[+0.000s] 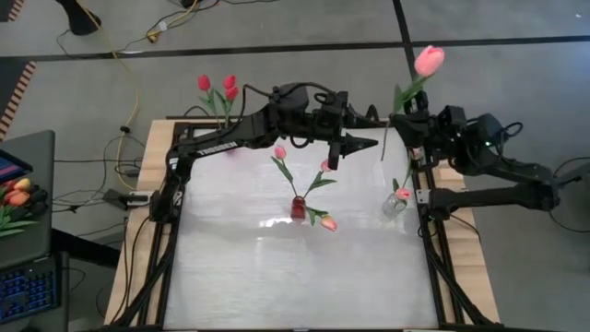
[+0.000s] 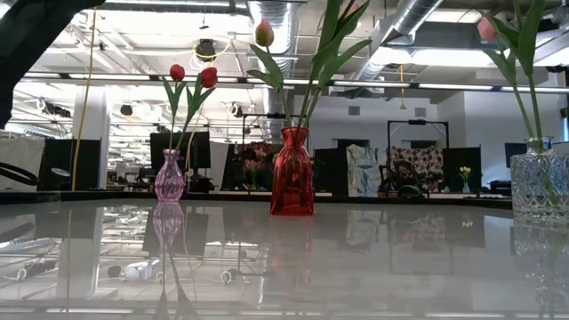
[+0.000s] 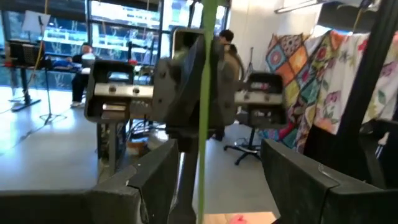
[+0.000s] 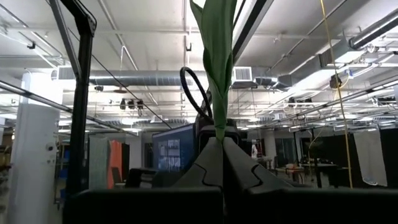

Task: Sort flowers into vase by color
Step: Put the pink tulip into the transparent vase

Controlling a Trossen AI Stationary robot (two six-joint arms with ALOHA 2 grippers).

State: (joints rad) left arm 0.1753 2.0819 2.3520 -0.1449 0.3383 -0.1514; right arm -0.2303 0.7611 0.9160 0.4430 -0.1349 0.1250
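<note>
My right gripper is at the table's far right edge, shut on a pink tulip held up in the air. My left gripper reaches across from the left and is open. In its wrist view its fingers stand on either side of that tulip's green stem, and no touch shows. A red vase at mid-table holds pink tulips. The clear glass vase near the right edge holds one pink tulip. A pink vase at the far left holds red tulips. My right gripper pinches the tulip's stem between its two shut fingers, where a long leaf rises. The fingers come in tilted upward from the table's right, lying across the stem. The tulip is lifted clear and stands nearly upright, with its head above the fingers and its lower stem end hanging free.
A bundled bunch of orange-red tulips lies on a side desk beyond the table's left edge. The three vases stand in the table's far half. The white tabletop stretches toward the near edge. Cables lie on the floor behind the table.
</note>
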